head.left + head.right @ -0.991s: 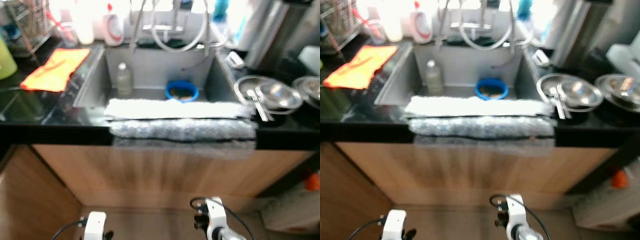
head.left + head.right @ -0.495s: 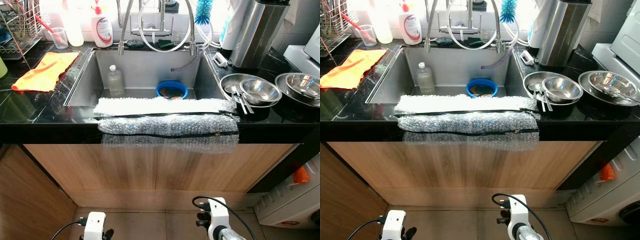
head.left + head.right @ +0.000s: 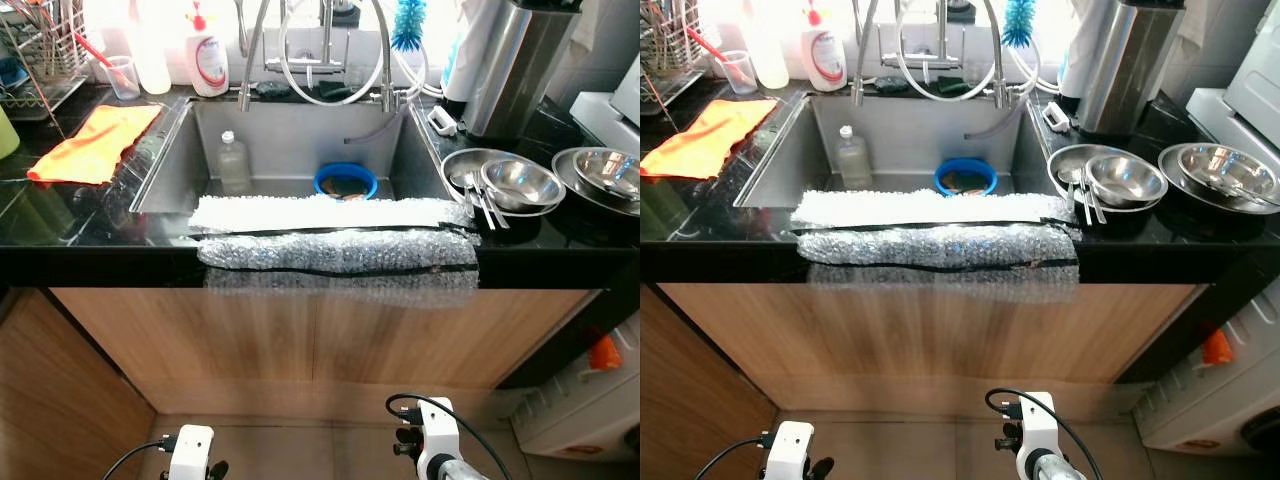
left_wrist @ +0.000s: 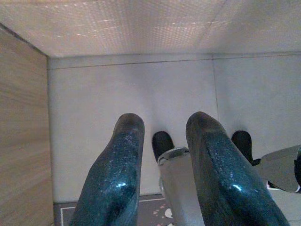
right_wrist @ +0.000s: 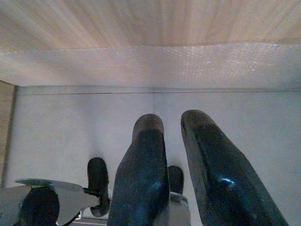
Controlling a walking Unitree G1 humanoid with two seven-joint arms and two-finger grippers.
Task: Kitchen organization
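A steel sink (image 3: 175, 160) is set in a black counter (image 3: 60, 235). In the sink stand a blue bowl (image 3: 345, 181) and a clear bottle (image 3: 233, 163). Bubble wrap (image 3: 335, 250) is draped over the sink's front edge. On the right lie nested steel bowls (image 3: 520, 182) with utensils (image 3: 482, 206), and another steel bowl (image 3: 612, 172). An orange cloth (image 3: 95, 143) lies on the left. Both arms hang low before the cabinet. The left gripper (image 4: 165, 125) and the right gripper (image 5: 173, 120) point at the floor, fingers apart and empty.
A soap bottle (image 3: 210, 55), a cup (image 3: 122, 75), a dish rack (image 3: 35, 70), a blue brush (image 3: 408, 25) and a tall steel canister (image 3: 520, 60) line the back. A wooden cabinet front (image 3: 330, 340) stands below the counter. A white appliance (image 3: 590, 410) stands at the lower right.
The camera has steadied and the blur has gone; the picture shifted slightly. Nothing on the counter moved, and both arms still hang idle.
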